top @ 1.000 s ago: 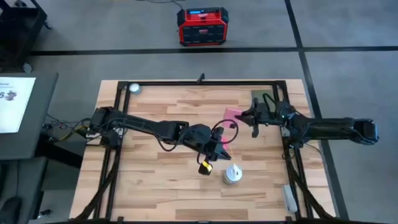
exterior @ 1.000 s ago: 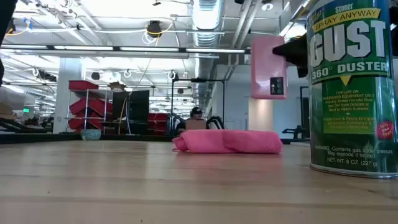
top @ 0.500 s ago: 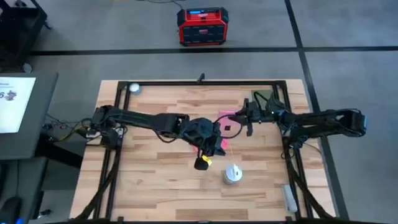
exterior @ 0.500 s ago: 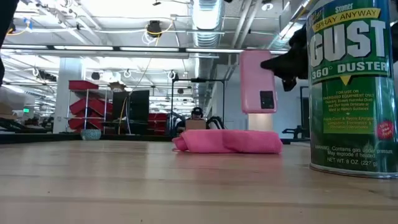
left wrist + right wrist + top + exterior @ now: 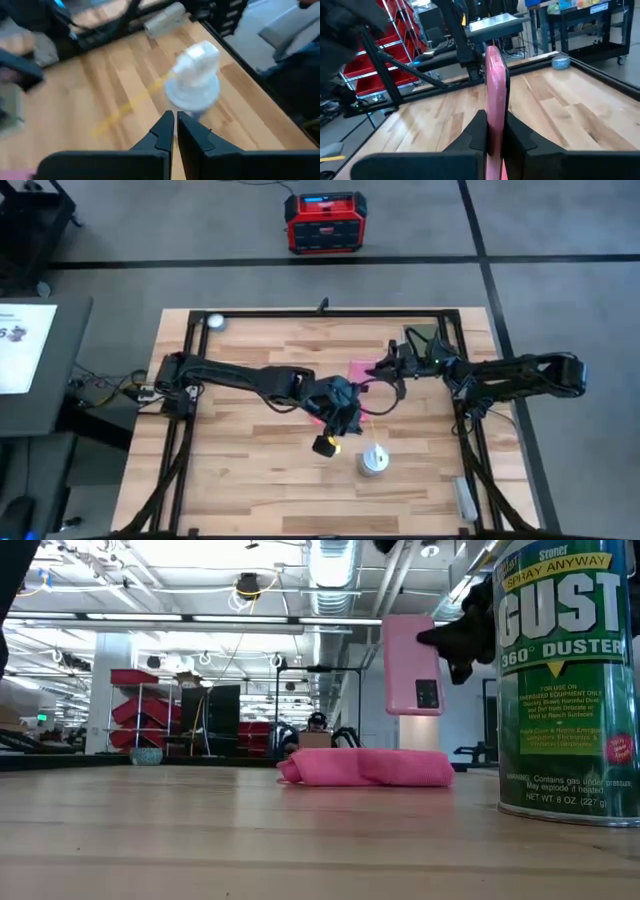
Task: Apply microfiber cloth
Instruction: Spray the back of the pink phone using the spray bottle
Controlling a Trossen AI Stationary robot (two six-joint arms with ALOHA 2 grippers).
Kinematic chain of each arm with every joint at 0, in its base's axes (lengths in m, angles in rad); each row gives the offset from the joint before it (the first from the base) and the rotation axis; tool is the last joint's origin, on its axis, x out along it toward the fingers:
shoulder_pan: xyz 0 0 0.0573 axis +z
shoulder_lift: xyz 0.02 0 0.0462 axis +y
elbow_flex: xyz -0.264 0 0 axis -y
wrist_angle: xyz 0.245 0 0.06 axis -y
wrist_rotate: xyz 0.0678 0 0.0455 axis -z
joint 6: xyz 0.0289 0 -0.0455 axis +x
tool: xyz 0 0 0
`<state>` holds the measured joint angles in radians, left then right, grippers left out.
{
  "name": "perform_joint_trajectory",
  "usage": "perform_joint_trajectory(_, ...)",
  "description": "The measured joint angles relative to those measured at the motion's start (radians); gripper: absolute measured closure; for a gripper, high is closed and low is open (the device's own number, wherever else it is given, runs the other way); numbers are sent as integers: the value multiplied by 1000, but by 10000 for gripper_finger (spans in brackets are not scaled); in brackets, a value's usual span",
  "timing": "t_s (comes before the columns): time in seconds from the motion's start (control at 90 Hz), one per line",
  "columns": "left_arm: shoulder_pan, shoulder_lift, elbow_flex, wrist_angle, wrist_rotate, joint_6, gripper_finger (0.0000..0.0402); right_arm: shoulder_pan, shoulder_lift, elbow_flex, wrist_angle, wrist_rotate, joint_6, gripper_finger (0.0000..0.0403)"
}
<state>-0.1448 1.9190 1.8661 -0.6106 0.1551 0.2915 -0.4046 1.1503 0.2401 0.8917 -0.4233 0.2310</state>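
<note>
Above the cloth [image 5: 366, 767], which lies bunched on the table, the right gripper [image 5: 492, 131] pinches the phone [image 5: 410, 664] upright. Beside the cloth, the left gripper [image 5: 175, 131], fingers pressed together, seems empty. Cloth pickup looks pending; next, open and grasp it.

**Two dark arms, cables and a yellow tag**

Both arms are black, built of long tubular links with bulkier joint housings. The left arm [image 5: 250, 380], spanning the left and middle of the overhead frame, trails loose black cable loops near its wrist and shows a small yellow patch at lower centre. The right arm [image 5: 520, 375], on the right side, ends in a rounded dark elbow. Up close, each gripper's fingers [image 5: 162, 132] are matte black, angular and wedge-shaped.
</note>
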Motion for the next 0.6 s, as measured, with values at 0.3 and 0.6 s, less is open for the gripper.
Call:
perform_joint_trajectory(0.3,12,19,61,-19,20,37,402,0,0,0,-7,0,6,389)
perform_joint_trajectory(0.6,16,126,133,-32,56,39,402,12,0,2,-15,6,7,389)
